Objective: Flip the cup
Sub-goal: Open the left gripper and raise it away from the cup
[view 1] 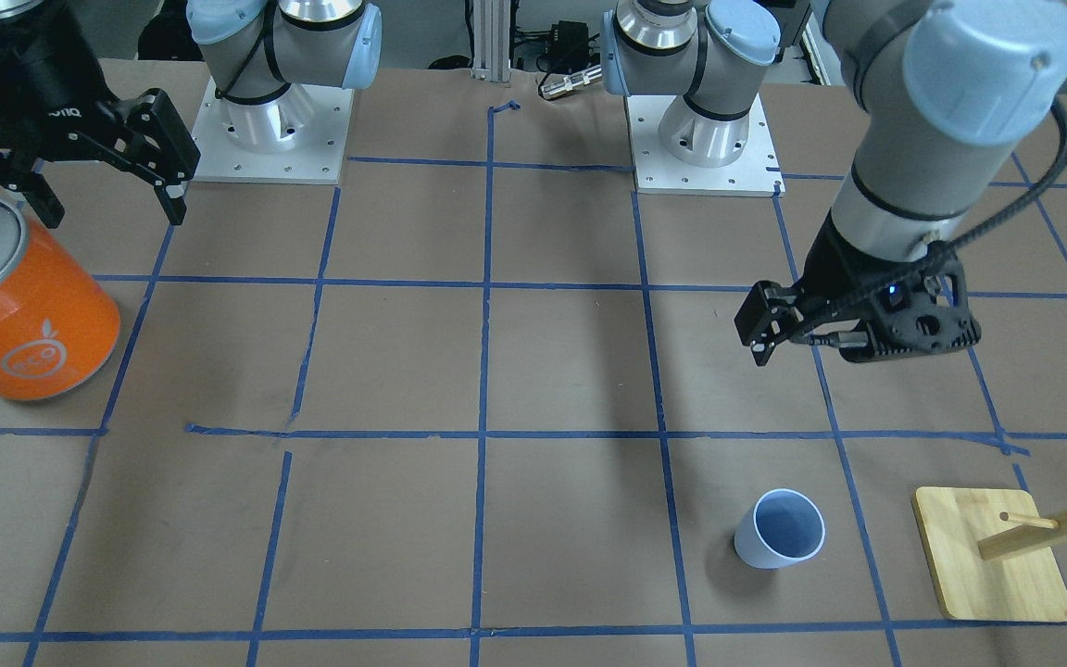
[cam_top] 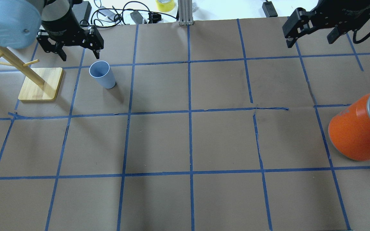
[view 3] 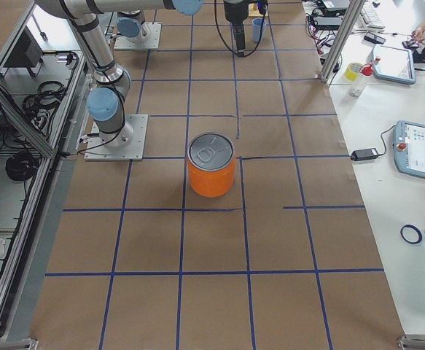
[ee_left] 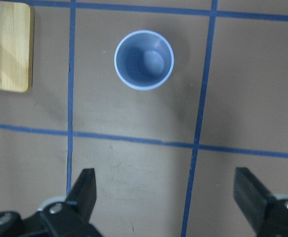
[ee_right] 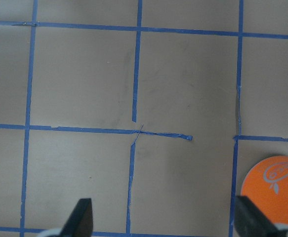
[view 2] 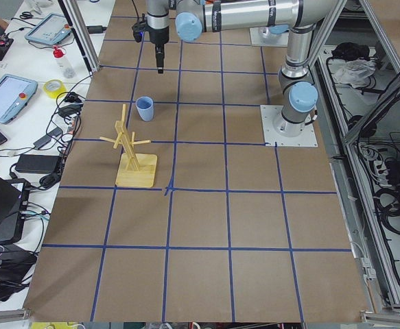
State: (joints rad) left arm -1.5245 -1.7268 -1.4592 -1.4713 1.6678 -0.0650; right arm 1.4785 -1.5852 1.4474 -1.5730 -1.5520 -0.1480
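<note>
The pale lavender-blue cup (view 1: 779, 528) stands upright with its mouth up on the brown table; it also shows in the overhead view (cam_top: 102, 74), the left side view (view 2: 144, 108) and the left wrist view (ee_left: 144, 60). My left gripper (view 1: 853, 343) hangs well above the table near the cup, open and empty, pointing down (cam_top: 80, 54). In its wrist view both fingers (ee_left: 84, 185) are wide apart and the cup lies ahead of them, not between them. My right gripper (cam_top: 310, 38) is open and empty, high over the table's other end (view 1: 112, 208).
A large orange can (cam_top: 358, 131) with a silver lid stands below the right gripper's side (view 1: 24, 315). A wooden peg rack (cam_top: 40, 85) on a square base stands beside the cup (view 1: 987, 556). Blue tape lines grid the table.
</note>
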